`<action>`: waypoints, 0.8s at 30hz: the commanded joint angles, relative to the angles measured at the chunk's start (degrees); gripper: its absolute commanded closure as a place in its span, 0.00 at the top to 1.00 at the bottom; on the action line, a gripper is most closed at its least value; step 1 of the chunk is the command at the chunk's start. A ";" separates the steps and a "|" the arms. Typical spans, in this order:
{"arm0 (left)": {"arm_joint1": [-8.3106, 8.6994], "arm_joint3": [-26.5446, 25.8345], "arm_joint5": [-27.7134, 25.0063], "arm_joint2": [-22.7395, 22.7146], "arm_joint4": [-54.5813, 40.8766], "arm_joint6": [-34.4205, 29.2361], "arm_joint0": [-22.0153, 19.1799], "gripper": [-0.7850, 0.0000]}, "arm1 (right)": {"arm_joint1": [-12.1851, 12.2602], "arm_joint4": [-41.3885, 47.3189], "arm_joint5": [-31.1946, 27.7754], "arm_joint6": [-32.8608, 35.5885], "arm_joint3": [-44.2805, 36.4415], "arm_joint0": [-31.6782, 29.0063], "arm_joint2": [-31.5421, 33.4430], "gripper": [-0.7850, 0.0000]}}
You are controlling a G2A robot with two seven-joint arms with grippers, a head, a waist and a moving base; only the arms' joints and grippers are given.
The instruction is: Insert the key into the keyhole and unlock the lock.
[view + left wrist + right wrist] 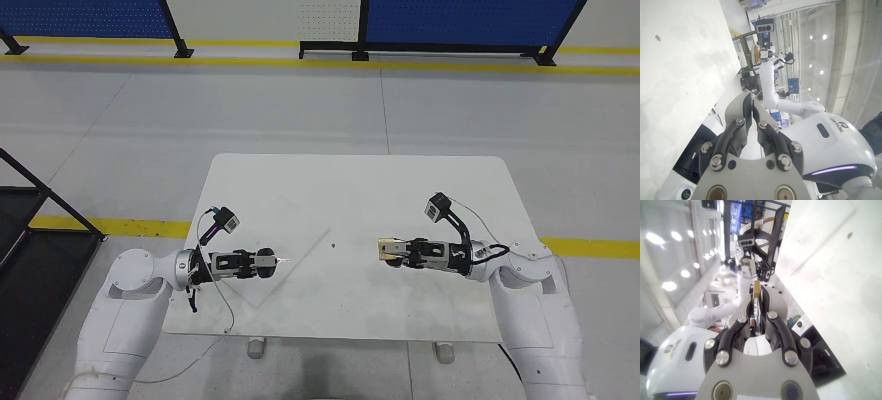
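Note:
My left gripper hovers over the white table at its front left, shut on a thin silver key whose tip points toward the other arm. In the left wrist view the key juts out between the shut fingers. My right gripper is over the front right of the table, shut on a brass padlock that faces the key. In the right wrist view the padlock stands edge-on in the gripper, its silver shackle running back between the fingers. A wide gap separates key and padlock.
A small dark mark lies on the table between the two grippers. A black rack stands on the floor to the left of the table. Blue partition panels line the far side of the room.

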 commanded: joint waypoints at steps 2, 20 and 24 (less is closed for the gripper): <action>0.00 0.00 0.00 0.00 0.00 0.00 0.00 0.00 | -0.03 0.43 -0.01 -0.94 -0.15 -0.25 -0.11 0.00; 0.00 0.00 0.00 0.00 0.00 0.00 0.00 0.00 | 0.49 5.99 -3.34 -8.38 -0.33 -1.14 -4.62 0.00; 0.00 0.00 0.00 0.00 0.00 0.00 0.00 0.00 | 0.60 6.56 -3.66 -9.85 -0.54 -1.31 -5.66 0.00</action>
